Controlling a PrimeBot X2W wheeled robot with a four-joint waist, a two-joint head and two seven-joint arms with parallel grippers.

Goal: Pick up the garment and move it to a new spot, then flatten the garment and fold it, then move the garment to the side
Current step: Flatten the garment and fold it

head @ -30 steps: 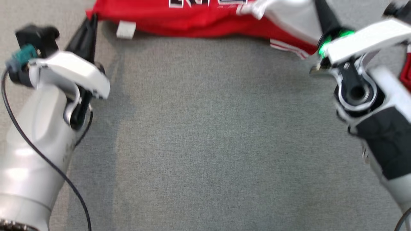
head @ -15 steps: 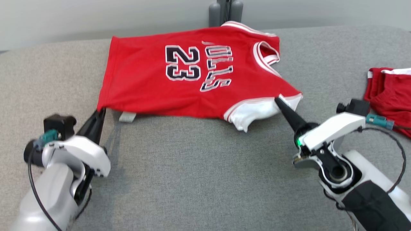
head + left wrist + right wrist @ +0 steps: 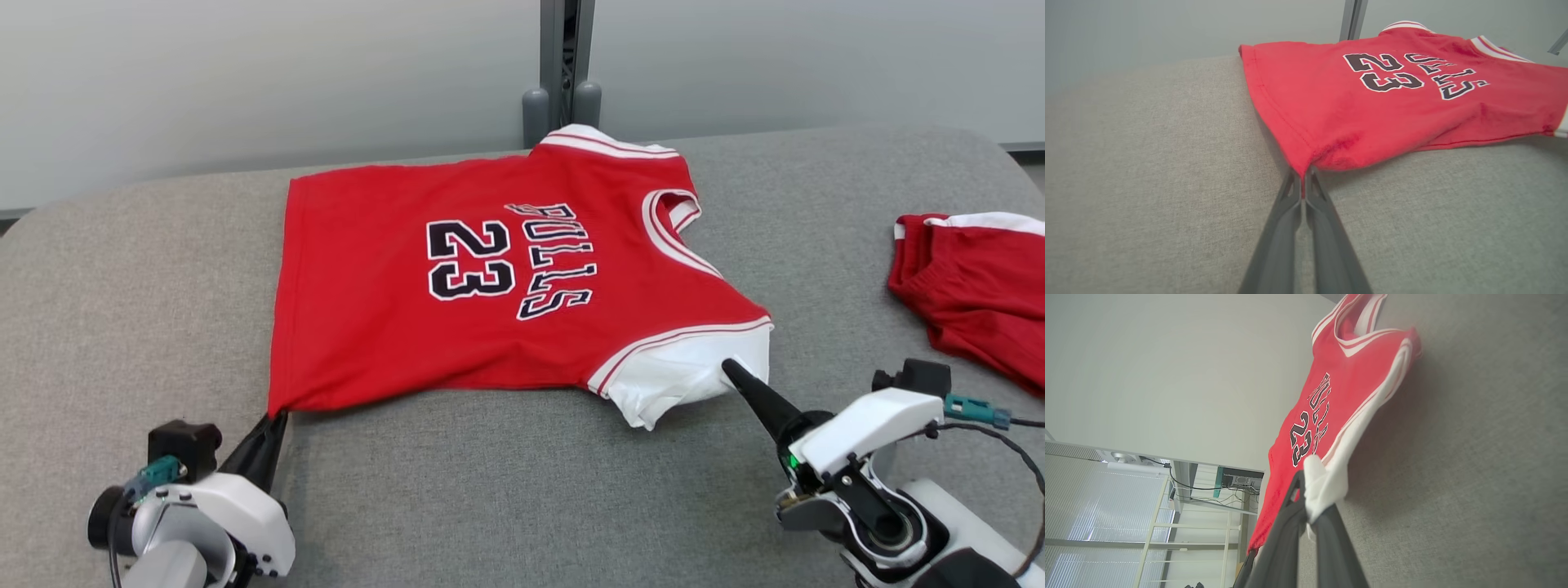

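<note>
The garment (image 3: 490,278) is a red jersey with "23" and white trim, spread across the grey padded table with its near edge lifted. My left gripper (image 3: 273,418) is shut on the garment's near left hem corner, and the left wrist view shows the garment (image 3: 1372,102) pinched at my left gripper (image 3: 1303,175). My right gripper (image 3: 728,367) is shut on the white sleeve at the near right, where the right wrist view shows white cloth of the garment (image 3: 1327,416) bunched in my right gripper (image 3: 1308,498).
A second red piece of clothing with white trim (image 3: 971,286) lies at the table's right edge. A grey post (image 3: 563,73) stands behind the table against a pale wall. Bare grey table surface (image 3: 522,490) lies between my arms.
The head camera has tilted up, so the whole jersey and the wall now show. Both grippers keep hold of the same corners, and the jersey looks stretched flatter between them.
</note>
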